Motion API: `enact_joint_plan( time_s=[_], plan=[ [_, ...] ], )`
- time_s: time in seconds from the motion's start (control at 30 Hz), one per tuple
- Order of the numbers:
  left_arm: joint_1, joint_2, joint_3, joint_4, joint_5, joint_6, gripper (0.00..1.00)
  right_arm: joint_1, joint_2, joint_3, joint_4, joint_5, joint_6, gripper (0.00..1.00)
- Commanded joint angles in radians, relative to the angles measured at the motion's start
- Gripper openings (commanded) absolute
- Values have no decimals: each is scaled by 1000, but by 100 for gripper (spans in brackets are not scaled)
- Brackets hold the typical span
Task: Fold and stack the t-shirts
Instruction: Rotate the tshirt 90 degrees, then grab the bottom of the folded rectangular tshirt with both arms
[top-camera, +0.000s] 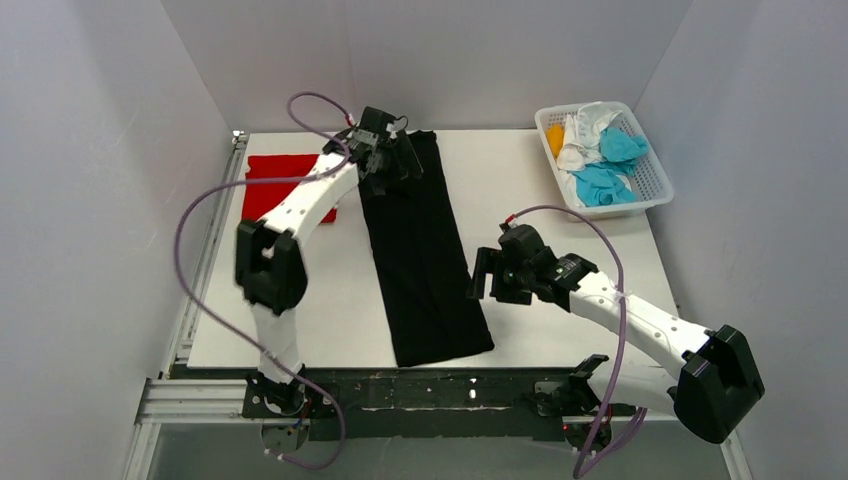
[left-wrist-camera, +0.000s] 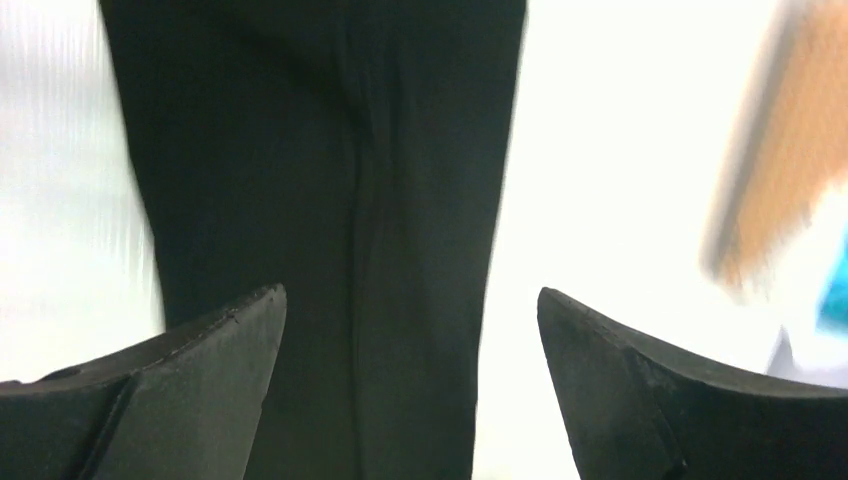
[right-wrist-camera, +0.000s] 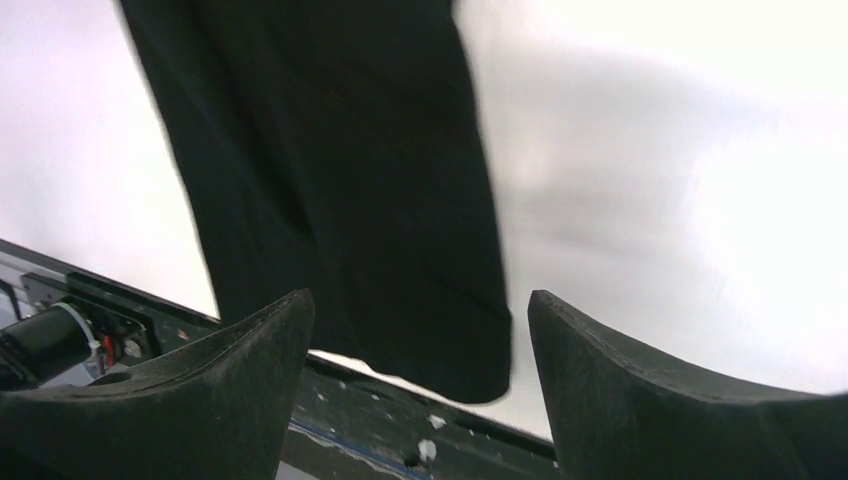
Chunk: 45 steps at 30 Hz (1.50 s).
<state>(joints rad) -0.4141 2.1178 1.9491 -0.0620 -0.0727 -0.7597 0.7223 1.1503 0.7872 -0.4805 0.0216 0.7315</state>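
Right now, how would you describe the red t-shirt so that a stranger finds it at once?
Start at the white table and look to its far left corner. There, left of the long black t-shirt and partly hidden by the left arm, lies a flat red t-shirt. It is the only red cloth in view.

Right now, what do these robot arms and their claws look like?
Both the left arm and right arm have white shells between chunky black joint blocks. A purplish-grey cable loops loosely along each. The left claw and right claw are black, with two wedge-shaped, rough-faced fingers.
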Motion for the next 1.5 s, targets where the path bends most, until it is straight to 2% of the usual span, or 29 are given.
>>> enact_joint_plan(
  time_s=[0.0,0.1,0.17,0.27,0.37,0.47,0.63,0.83,1.0,1.17,1.47],
  plan=[
    [-92,-497,-445,-268,54,16,98,-19,-83,-94,-87,-36,79,84],
    [-138,-742,-758,-289,92,-53,98,-28,-151,-180,-76,-68,106,82],
    [-180,-861,-900,-304,135,-85,98,-33,-173,-229,-43,-96,122,79],
    [-247,-976,-1067,-320,141,-148,98,-36,-161,-268,37,-151,146,75],
    [-299,-994,-1162,-287,156,-197,98,-36,-115,-255,53,-131,158,70],
    [-335,-939,-1197,-239,204,-226,97,-37,-66,-233,47,-117,177,66],
    [-393,-822,-1197,-220,242,-238,88,-37,-18,-234,28,-135,203,58],
    [-476,-759,-1241,-167,263,-289,84,-37,-61,-317,70,-213,246,53],
    [-514,-694,-1266,-87,252,-335,75,-37,-85,-349,111,-262,266,49],
    [-514,-700,-1275,-26,213,-351,73,-38,-71,-355,135,-281,265,46],
    [-514,-773,-1259,-34,139,-322,68,-37,-96,-348,138,-285,271,40]
  ],
)
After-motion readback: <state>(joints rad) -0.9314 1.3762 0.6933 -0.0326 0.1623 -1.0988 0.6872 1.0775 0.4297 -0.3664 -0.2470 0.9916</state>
